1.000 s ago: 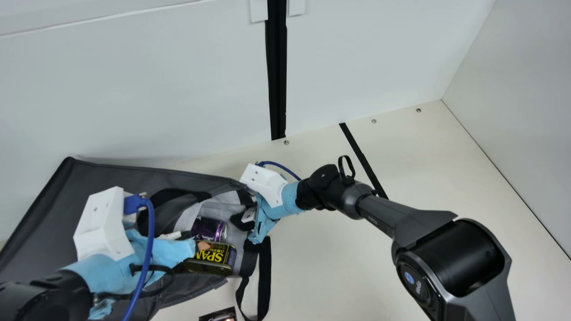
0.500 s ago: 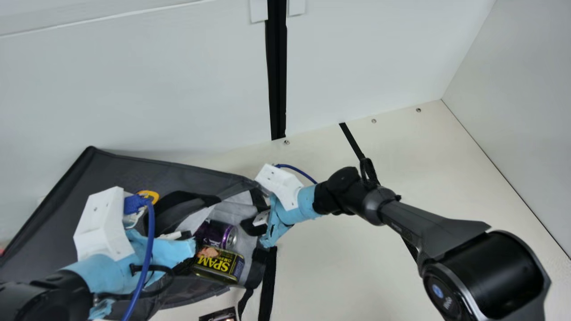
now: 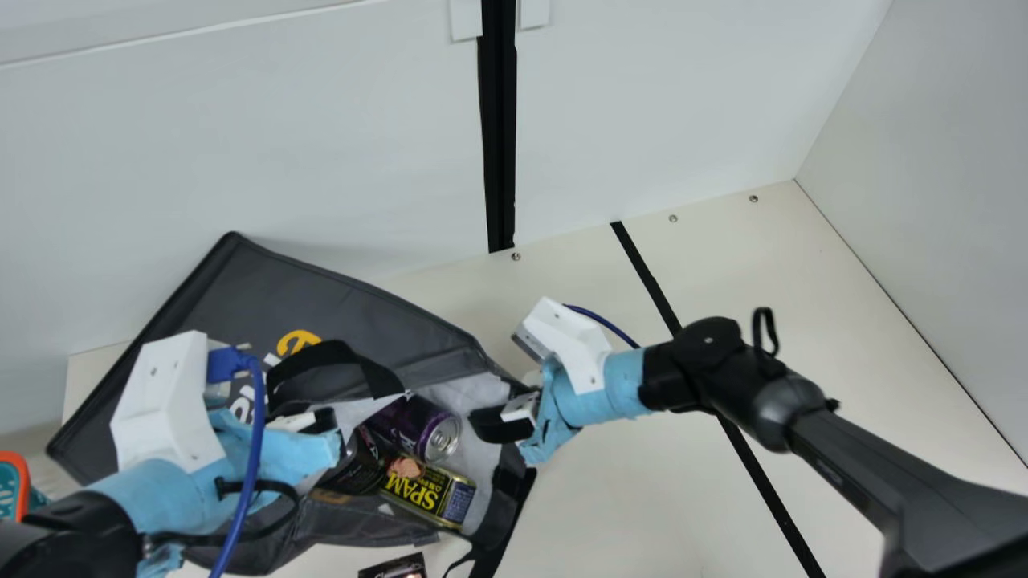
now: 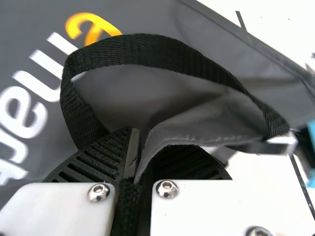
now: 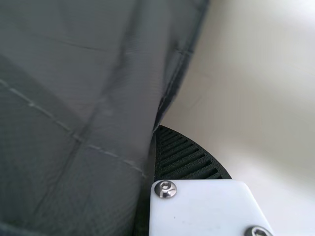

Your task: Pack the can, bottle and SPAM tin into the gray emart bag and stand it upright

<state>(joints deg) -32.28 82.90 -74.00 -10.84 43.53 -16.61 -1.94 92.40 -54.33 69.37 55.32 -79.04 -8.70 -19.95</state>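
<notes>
One boxy tin [image 3: 431,491] (glossy) lies in gray fabric [image 3: 241,293].

Gray bag [image 5: 78,98] at the black ribbed finger [image 5: 187,158]
Its stitched cloth is touching this finger; beside it is seen the cream surface [image 5: 256,98].

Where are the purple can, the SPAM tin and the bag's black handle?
Purple can [image 3: 406,422]: main view, on its side.
SPAM tin [image 3: 418,490]: main view, on its yellow lettering.
Black handle [image 4: 147,50]: left wrist view, top of its loop.

Black arms [image 3: 695,369], pale-blue wraps [image 3: 614,389], white housings [image 3: 165,401], blue cables [image 3: 257,417] (and silver screws [image 4: 167,189], too).
</notes>
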